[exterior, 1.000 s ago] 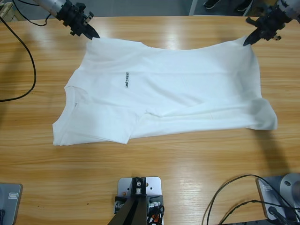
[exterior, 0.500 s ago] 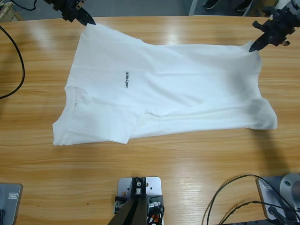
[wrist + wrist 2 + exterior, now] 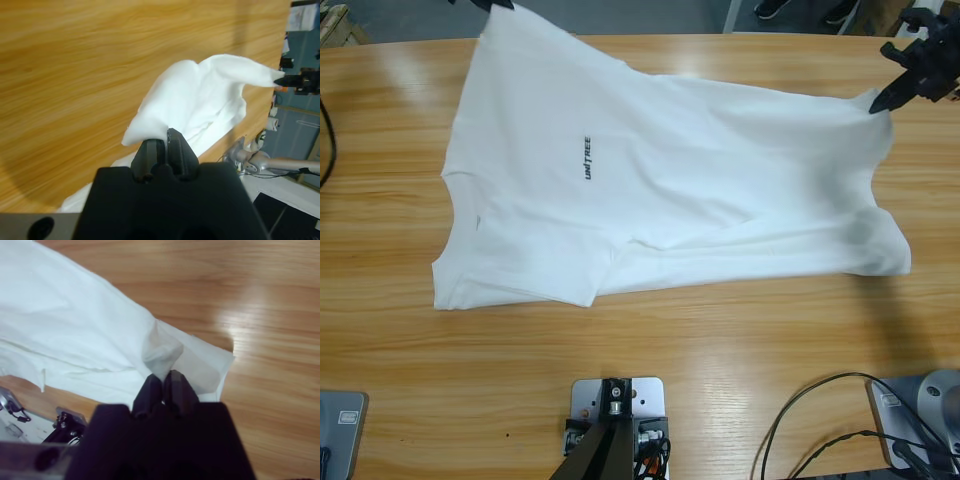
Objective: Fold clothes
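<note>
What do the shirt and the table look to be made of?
T-shirt: soft matte white knit, probably cotton; it drapes and creases where the shut jaws pinch it. Table: wood or wood-look laminate, glossy finish; visible grain and bright glare patches.

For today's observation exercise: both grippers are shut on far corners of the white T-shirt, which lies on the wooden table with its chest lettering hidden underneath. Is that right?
Not quite. The lettering faces up on the T-shirt, as the high view shows. The rest holds: the left gripper and right gripper are shut on it, over the table.

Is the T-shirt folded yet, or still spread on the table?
Mostly spread. The T-shirt lies open, chest lettering up, only its near edge doubled over; both far corners are lifted, pinched by the left gripper and right gripper.
</note>
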Robot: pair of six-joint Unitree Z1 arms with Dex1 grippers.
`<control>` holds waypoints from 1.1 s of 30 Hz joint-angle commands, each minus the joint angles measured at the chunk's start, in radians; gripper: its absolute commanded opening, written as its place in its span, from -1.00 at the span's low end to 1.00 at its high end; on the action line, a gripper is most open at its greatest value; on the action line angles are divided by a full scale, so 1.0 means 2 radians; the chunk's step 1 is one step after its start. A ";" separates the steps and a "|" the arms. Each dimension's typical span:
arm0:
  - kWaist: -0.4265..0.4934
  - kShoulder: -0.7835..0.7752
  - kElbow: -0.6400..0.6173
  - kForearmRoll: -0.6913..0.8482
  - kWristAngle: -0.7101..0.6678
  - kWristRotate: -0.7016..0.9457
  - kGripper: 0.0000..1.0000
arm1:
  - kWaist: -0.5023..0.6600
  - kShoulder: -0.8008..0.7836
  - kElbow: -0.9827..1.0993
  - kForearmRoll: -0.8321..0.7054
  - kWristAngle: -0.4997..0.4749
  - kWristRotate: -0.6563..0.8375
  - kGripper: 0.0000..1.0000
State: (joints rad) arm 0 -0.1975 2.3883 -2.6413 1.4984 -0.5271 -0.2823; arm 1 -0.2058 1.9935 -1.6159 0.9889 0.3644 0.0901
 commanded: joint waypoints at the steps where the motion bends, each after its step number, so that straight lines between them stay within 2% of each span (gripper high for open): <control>1: 0.013 -0.052 -0.030 0.082 0.017 0.005 -1.00 | -0.002 -0.029 0.051 0.002 -0.004 -0.009 -1.00; 5: 0.010 -0.048 0.005 0.081 0.016 0.013 -1.00 | -0.012 -0.043 0.071 0.002 -0.008 -0.014 -1.00; 13: -0.010 -0.021 0.010 0.081 0.007 0.019 -1.00 | -0.014 -0.079 0.100 -0.010 -0.004 -0.021 -1.00; 18: -0.021 -0.001 0.035 0.081 0.004 0.017 -1.00 | -0.014 -0.077 0.112 -0.012 0.019 -0.036 -1.00; 33: 0.005 0.019 0.065 0.081 0.023 0.027 -1.00 | -0.032 -0.051 0.132 -0.015 0.006 -0.034 -1.00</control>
State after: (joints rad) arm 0 -0.2170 2.3546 -2.5697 1.5091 -0.5007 -0.2546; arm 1 -0.2454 1.8442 -1.3932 0.9726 0.3911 0.0282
